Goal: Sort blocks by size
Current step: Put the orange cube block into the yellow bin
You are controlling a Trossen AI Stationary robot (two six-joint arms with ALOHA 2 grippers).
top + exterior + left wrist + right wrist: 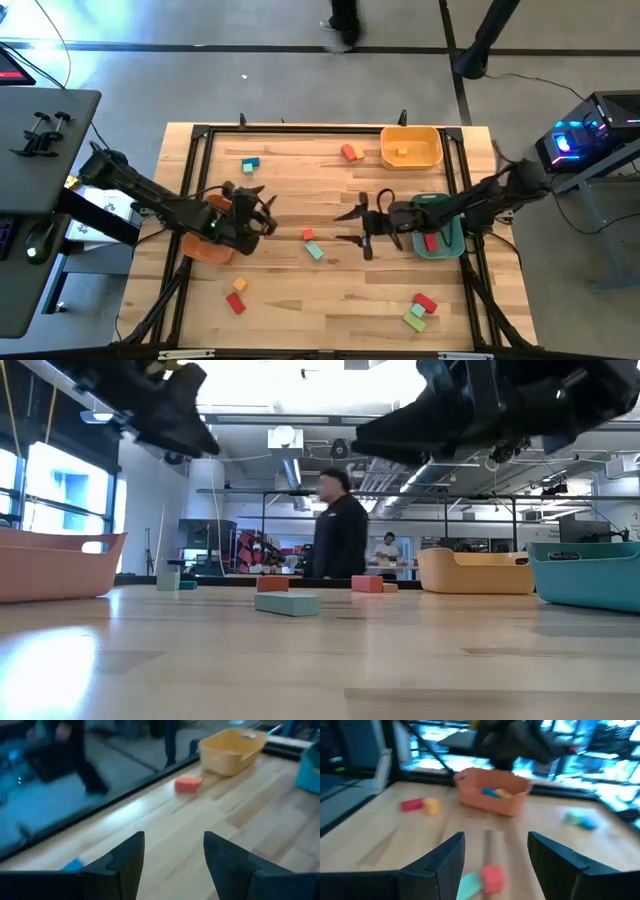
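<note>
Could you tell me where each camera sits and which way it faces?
High view: overhead, looking down on the table and both arms.
Low view: at tabletop height, facing the room; arms overhead.
Left wrist view: past the open left gripper toward the yellow bin.
Right wrist view: past the open right gripper toward the orange bin.
Shared: high and right wrist views both show the orange bin.

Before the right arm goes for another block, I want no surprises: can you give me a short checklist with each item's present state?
1. Right tool open and empty: ok, nothing between its fingers in its wrist view.
2. Target ahead: ok, red block and light teal block lie touching before it.
3. Left tool clear of that pair: ok, it hangs open beside the orange bin.
4. Teal bin within reach: ok, under the right arm.
5. Which bin takes which size: cannot tell.
</note>
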